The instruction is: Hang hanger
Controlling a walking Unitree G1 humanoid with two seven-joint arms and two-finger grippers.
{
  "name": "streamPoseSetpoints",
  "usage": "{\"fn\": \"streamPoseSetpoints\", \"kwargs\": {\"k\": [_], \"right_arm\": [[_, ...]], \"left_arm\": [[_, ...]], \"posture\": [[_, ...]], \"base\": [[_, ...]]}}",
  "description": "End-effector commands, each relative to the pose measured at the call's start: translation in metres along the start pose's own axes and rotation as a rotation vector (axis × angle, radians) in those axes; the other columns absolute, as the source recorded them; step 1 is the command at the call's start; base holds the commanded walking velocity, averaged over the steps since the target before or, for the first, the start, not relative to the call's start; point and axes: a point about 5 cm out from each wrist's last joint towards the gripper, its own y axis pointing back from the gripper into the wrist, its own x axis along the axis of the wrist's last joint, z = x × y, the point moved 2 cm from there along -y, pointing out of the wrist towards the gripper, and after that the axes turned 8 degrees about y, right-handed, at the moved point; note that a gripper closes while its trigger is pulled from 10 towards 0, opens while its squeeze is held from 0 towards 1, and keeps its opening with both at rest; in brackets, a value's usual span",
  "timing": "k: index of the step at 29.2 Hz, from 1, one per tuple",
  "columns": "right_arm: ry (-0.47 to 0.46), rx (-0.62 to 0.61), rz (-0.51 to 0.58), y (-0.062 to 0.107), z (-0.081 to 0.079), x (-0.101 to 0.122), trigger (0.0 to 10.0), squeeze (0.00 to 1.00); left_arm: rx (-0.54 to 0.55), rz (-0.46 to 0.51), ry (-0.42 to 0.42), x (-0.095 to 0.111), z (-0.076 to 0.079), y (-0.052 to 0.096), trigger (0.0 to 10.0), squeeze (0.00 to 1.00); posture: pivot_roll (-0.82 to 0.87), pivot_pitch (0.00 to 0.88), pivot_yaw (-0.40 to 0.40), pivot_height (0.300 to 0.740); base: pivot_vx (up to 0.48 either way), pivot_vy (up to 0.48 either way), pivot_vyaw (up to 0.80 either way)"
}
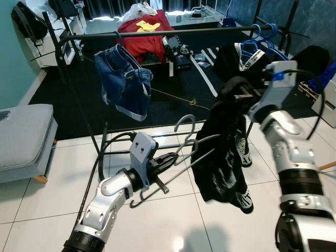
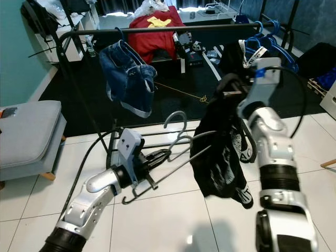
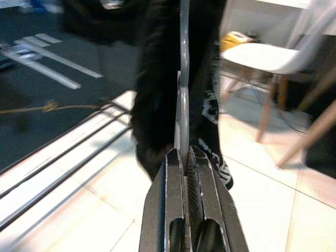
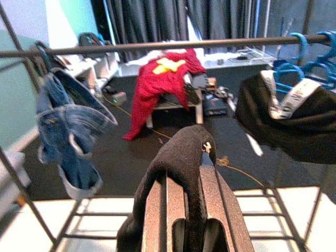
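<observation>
Overhead, clothes rail (image 1: 157, 32) spans scene, denim shorts (image 1: 125, 79) hanging at left end, blue hangers (image 1: 261, 39) at right. Black garment (image 1: 223, 152) droops below rail over white tile floor (image 1: 173, 220). Wire hanger (image 1: 191, 144) threads into garment, hook up. Left pincer (image 1: 165, 160) clamped on hanger wire. Right pincer (image 4: 184, 210) pinches garment's top fold.
</observation>
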Motion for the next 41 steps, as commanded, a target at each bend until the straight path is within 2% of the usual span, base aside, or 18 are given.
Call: {"fn": "streamPoseSetpoints", "kwargs": {"k": [1, 3, 5, 8, 11, 19, 22, 24, 25, 26, 28, 31, 32, 36, 37, 41], "right_arm": [[0.016, 0.012, 0.034, -0.002, -0.003, 0.008, 10.0, 0.00], [0.023, 0.035, 0.005, -0.001, -0.005, 0.000, 10.0, 0.00], [0.016, 0.127, -0.038, 0.002, -0.023, -0.013, 10.0, 0.00], [0.015, 0.172, -0.058, 0.003, -0.032, -0.019, 10.0, 0.00], [-0.007, 0.229, -0.113, 0.005, -0.046, -0.036, 10.0, 0.00], [0.002, 0.254, -0.165, 0.009, -0.052, -0.052, 10.0, 0.00], [-0.001, 0.282, -0.162, 0.010, -0.063, -0.052, 10.0, 0.00], [-0.005, 0.312, -0.153, 0.011, -0.074, -0.049, 10.0, 0.00], [-0.005, 0.312, -0.153, 0.011, -0.074, -0.049, 10.0, 0.00], [-0.005, 0.326, -0.151, 0.012, -0.081, -0.049, 10.0, 0.00], [-0.005, 0.336, -0.149, 0.012, -0.085, -0.050, 10.0, 0.00], [-0.005, 0.336, -0.149, 0.012, -0.085, -0.050, 10.0, 0.00], [-0.003, 0.354, -0.150, 0.014, -0.089, -0.051, 10.0, 0.00], [-0.007, 0.391, -0.143, 0.015, -0.100, -0.052, 10.0, 0.00], [-0.006, 0.400, -0.143, 0.016, -0.103, -0.053, 10.0, 0.00], [-0.002, 0.401, -0.147, 0.018, -0.105, -0.054, 10.0, 0.00]], "left_arm": [[0.019, -0.016, -0.005, -0.001, -0.006, 0.002, 0.0, 0.00], [0.023, 0.007, 0.019, 0.004, -0.007, 0.002, 0.0, 0.00], [0.023, 0.065, 0.082, 0.013, -0.005, -0.002, 0.0, 0.00], [0.028, 0.086, 0.099, 0.016, -0.004, -0.003, 0.0, 0.00], [0.012, 0.143, 0.149, 0.024, 0.003, -0.010, 0.0, 0.00], [-0.017, 0.180, 0.187, 0.030, 0.009, -0.015, 0.0, 0.00], [-0.027, 0.133, 0.173, 0.023, 0.015, -0.018, 0.0, 0.00], [0.026, 0.082, 0.116, 0.017, 0.011, -0.020, 0.0, 0.00], [0.026, 0.082, 0.116, 0.017, 0.011, -0.020, 0.0, 0.00], [0.079, 0.079, 0.102, 0.016, 0.005, -0.022, 0.0, 0.00], [0.114, 0.079, 0.096, 0.017, 0.001, -0.023, 0.0, 0.00], [0.114, 0.079, 0.096, 0.017, 0.001, -0.023, 0.0, 0.00], [0.134, 0.076, 0.078, 0.018, -0.002, -0.024, 0.0, 0.00], [0.141, 0.092, 0.056, 0.024, -0.003, -0.029, 0.0, 0.00], [0.172, 0.120, 0.058, 0.029, -0.008, -0.030, 0.0, 0.00], [0.218, 0.176, 0.090, 0.037, -0.016, -0.029, 0.0, 0.00]], "posture": [[0.01, 0.065, 0.057, 0.740], [0.01, 0.058, 0.057, 0.740], [0.01, 0.055, 0.060, 0.740], [0.01, 0.055, 0.062, 0.740], [0.01, 0.058, 0.063, 0.740], [0.01, 0.067, 0.063, 0.740], [0.01, 0.071, 0.067, 0.740], [0.01, 0.072, 0.066, 0.740], [0.01, 0.072, 0.066, 0.740], [0.01, 0.072, 0.064, 0.740], [0.01, 0.072, 0.064, 0.740], [0.01, 0.072, 0.064, 0.740], [0.01, 0.074, 0.060, 0.740], [0.01, 0.076, 0.062, 0.740], [0.01, 0.076, 0.063, 0.740], [0.01, 0.076, 0.063, 0.740]], "base": [[0.000, 0.000, 0.00], [0.000, 0.000, 0.00], [0.000, 0.000, 0.00], [0.000, 0.000, 0.00], [0.000, 0.000, 0.00], [0.000, 0.000, 0.00], [0.000, 0.000, 0.00], [0.000, 0.000, 0.00], [0.000, 0.000, 0.00], [0.000, 0.000, 0.00], [0.000, 0.000, 0.00], [0.000, 0.000, 0.00], [0.000, 0.000, 0.00], [0.000, 0.000, 0.00], [0.000, 0.000, 0.00], [0.000, 0.000, 0.00]]}}
